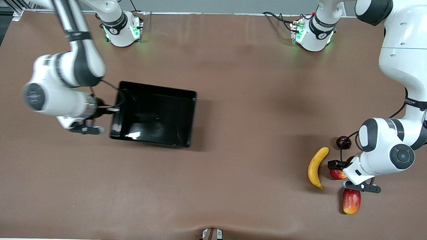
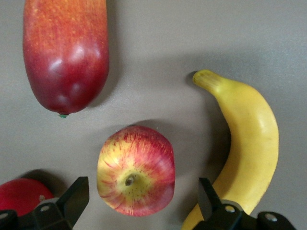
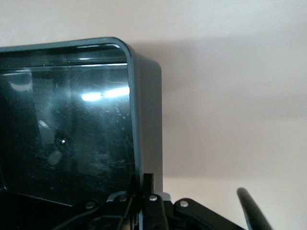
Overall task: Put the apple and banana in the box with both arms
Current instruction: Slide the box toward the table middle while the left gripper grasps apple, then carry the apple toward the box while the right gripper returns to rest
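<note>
Right gripper (image 1: pixel 111 109): found at the box wall toward the right arm's end of the table; fingers seen clenched on the rim in the right wrist view, wall pinched between them.
Box (image 1: pixel 186 94): near the right arm's end of the table (image 1: pixel 236 81); inside glossy, no fruit seen in it. Looks slightly skewed; whether it is lifted off the table cannot be told.
Banana (image 1: pixel 315 167): lies on the table near the left arm's end, just beside the apple, untouched.
Apple (image 1: pixel 336 173): on the table, between banana and left gripper body; partly covered in the front view. In the left wrist view it is seen stem dimple up, framed between the two spread fingers, no contact visible.
Left gripper (image 2: pixel 144 203): poised over the apple, fingers released and wide apart, nothing held.
Dark round fruit (image 1: pixel 343 141): on the table, farther from the front camera than the apple; not a task item.
Mango (image 1: pixel 351 201): on the table, nearer to the front camera than the apple; not a task item.
Progress: judged early stage. Nothing is boxed yet. Apple grasp appears imminent but not made.
Remaining: apple to be gripped and carried to box; banana likewise; both placements outstanding.
</note>
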Tool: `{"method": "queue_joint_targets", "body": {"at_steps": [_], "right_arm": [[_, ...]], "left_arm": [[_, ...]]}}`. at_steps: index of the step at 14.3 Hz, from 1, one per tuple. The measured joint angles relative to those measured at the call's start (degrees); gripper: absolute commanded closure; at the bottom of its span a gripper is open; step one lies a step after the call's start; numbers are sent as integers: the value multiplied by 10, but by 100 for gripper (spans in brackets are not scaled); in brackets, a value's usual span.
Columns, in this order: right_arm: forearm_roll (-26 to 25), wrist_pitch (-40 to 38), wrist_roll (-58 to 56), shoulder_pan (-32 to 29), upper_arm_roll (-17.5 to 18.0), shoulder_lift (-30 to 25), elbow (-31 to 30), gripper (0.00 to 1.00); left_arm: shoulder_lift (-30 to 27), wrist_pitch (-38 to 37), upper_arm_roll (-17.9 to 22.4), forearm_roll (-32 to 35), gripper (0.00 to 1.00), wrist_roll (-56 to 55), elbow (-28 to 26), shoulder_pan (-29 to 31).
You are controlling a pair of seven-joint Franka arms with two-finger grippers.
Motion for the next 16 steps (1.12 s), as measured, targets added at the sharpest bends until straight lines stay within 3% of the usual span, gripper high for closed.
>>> {"method": "queue_joint_targets", "body": {"at_steps": [3, 4, 5, 10, 11, 12, 16], "right_arm": [[34, 52, 115, 95, 2, 13, -1, 100], [62, 64, 142, 122, 2, 23, 2, 100], [85, 70, 157, 146, 2, 35, 10, 100], [148, 147, 171, 213, 1, 118, 58, 100], [169, 169, 171, 221, 1, 135, 66, 44], [184, 188, 171, 229, 1, 152, 77, 0], [196, 233, 171, 238, -4, 179, 109, 0]], "left_arm": [[0, 0, 0, 0, 67, 1, -3, 0], [0, 0, 0, 0, 94, 1, -3, 0], [-1, 0, 0, 0, 100, 1, -3, 0], [-4, 0, 0, 0, 100, 0, 2, 0], [-10, -4, 0, 0, 100, 0, 4, 0], [-19, -15, 0, 0, 100, -1, 6, 0], [-79, -69, -13, 0, 100, -19, 8, -1]]}}
